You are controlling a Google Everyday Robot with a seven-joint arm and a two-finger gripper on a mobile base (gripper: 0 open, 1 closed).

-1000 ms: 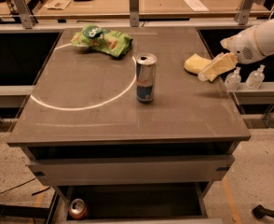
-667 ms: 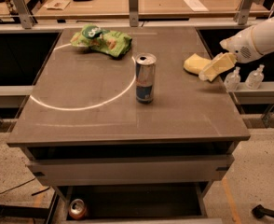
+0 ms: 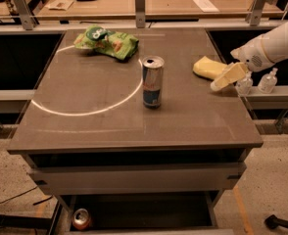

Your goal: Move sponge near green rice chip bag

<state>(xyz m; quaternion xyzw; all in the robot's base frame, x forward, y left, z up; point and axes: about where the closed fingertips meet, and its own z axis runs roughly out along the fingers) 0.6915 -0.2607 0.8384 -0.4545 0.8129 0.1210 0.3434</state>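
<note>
camera view shows the cream-coloured hand (image 3: 223, 80) at the right edge of the desk (image 3: 90, 131), touching the pale yellow foam sponge (image 3: 205, 66). whether it is clamped on the sponge or apart, i cannot tell. the sponge lies well apart from the bright green wrinkly rice chip bag (image 3: 107, 40) at the far left. between them stands a tall silver-and-blue drink can (image 3: 153, 82). a low sweep toward the bag could topple that can, and a shallow hold on soft foam could let the sponge slip free.
</note>
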